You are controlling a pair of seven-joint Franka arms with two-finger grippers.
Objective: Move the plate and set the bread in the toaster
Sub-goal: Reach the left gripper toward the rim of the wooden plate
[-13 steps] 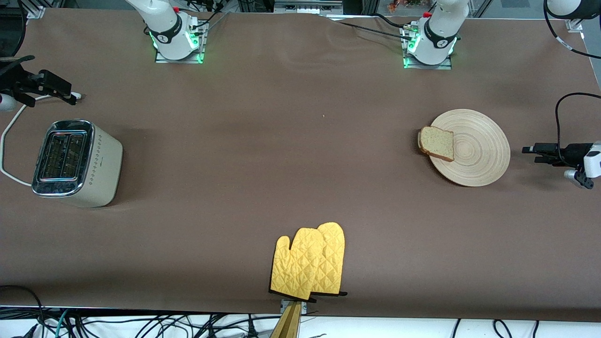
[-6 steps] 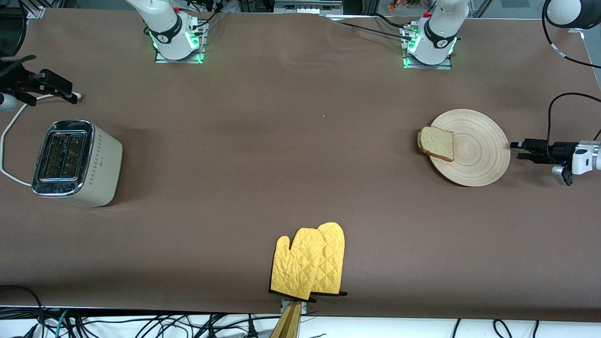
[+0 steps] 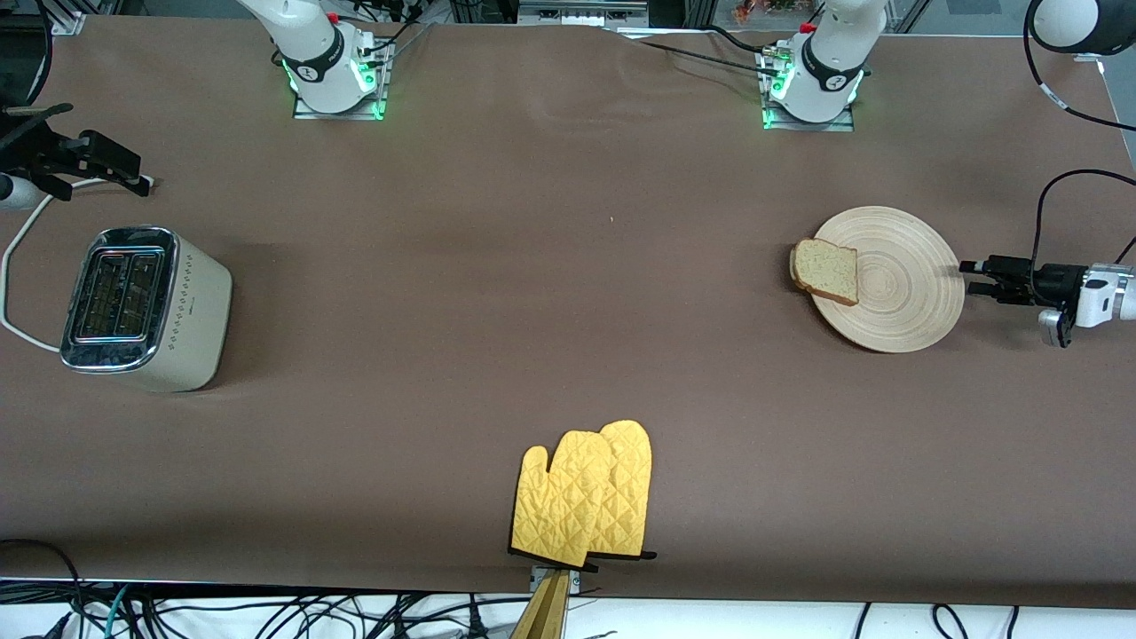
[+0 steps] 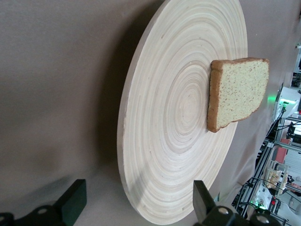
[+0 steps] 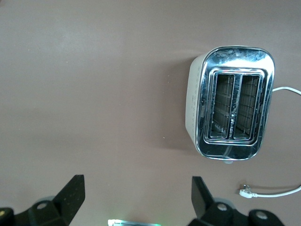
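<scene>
The pale wooden plate (image 3: pixel 901 284) lies toward the left arm's end of the table. The bread (image 3: pixel 826 272) rests on its rim on the side toward the right arm's end and overhangs the edge a little. My left gripper (image 3: pixel 970 277) is low beside the plate's other rim, open, fingers level with the edge. In the left wrist view the plate (image 4: pixel 174 141) and bread (image 4: pixel 237 92) fill the frame, and the left gripper (image 4: pixel 137 194) straddles the rim with nothing gripped. The cream toaster (image 3: pixel 142 306) stands at the right arm's end. My right gripper (image 3: pixel 138 177) hangs open and empty above the toaster (image 5: pixel 233 108).
A pair of yellow oven mitts (image 3: pixel 586 493) lies near the table's front edge, midway along it. The toaster's white cord (image 3: pixel 18 257) loops on the table beside it, and its plug (image 5: pixel 245 191) lies loose on the brown cloth.
My left gripper has moved in along the table toward the plate's rim and now reaches it. The plate, bread and toaster have not moved; the right gripper has barely shifted.
</scene>
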